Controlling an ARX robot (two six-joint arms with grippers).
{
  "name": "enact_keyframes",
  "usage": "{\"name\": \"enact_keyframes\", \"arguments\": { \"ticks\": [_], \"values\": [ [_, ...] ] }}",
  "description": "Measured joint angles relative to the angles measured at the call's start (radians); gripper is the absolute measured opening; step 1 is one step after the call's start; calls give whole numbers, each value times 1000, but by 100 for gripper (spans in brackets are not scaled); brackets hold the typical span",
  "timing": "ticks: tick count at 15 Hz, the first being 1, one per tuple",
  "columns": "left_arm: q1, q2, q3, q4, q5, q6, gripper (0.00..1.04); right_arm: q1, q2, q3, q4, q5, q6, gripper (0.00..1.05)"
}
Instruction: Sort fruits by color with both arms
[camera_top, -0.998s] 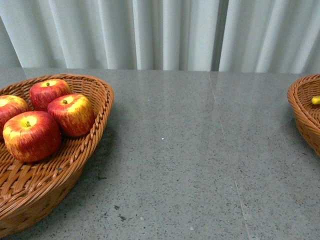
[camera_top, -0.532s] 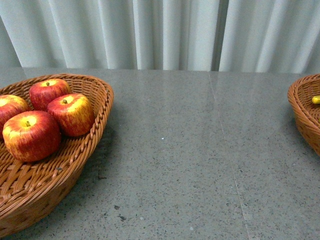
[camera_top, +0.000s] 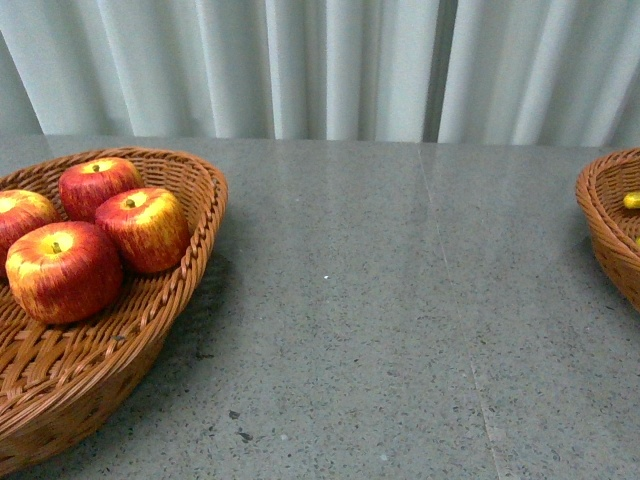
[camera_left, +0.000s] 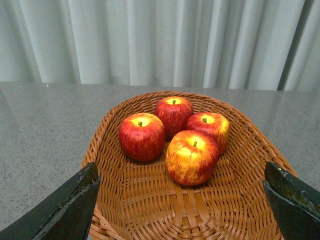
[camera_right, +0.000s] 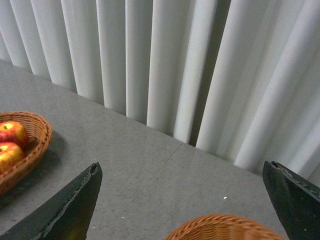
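Observation:
Several red apples with yellow tops (camera_top: 64, 270) lie together in a wicker basket (camera_top: 150, 330) at the left of the front view. A bit of yellow banana (camera_top: 631, 200) shows inside a second wicker basket (camera_top: 605, 230) at the right edge. Neither arm appears in the front view. In the left wrist view my left gripper (camera_left: 182, 200) hangs open over the near end of the apple basket (camera_left: 150, 210), the apples (camera_left: 192, 156) lying beyond it. My right gripper (camera_right: 182, 200) is open above the rim of the other basket (camera_right: 225, 227), nothing between its fingers.
A grey speckled tabletop (camera_top: 380, 300) stretches between the two baskets. A pale pleated curtain (camera_top: 330, 65) closes off the back. The right wrist view also catches the apple basket (camera_right: 22, 150) far off at its left edge.

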Motion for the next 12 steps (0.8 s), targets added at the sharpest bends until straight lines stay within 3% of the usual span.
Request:
{"name": "enact_keyframes", "arguments": {
  "ticks": [1, 2, 5, 6, 9, 10, 12],
  "values": [
    [0, 0, 0, 0, 0, 0, 98, 5, -12, -32, 15, 8, 34, 98],
    [0, 0, 0, 0, 0, 0, 98, 50, -49, -111, 119, 198, 84, 90],
    [0, 0, 0, 0, 0, 0, 98, 172, -209, -345, 260, 611, 130, 57],
    [0, 0, 0, 0, 0, 0, 98, 193, -241, -402, 262, 664, 133, 46],
    [0, 0, 0, 0, 0, 0, 98, 197, -341, -567, 319, 680, 135, 9],
    [0, 0, 0, 0, 0, 0, 98, 197, -378, -611, 334, 680, 137, 2],
    [0, 0, 0, 0, 0, 0, 98, 197, -432, -689, 341, 680, 138, 2]
  ]
}}
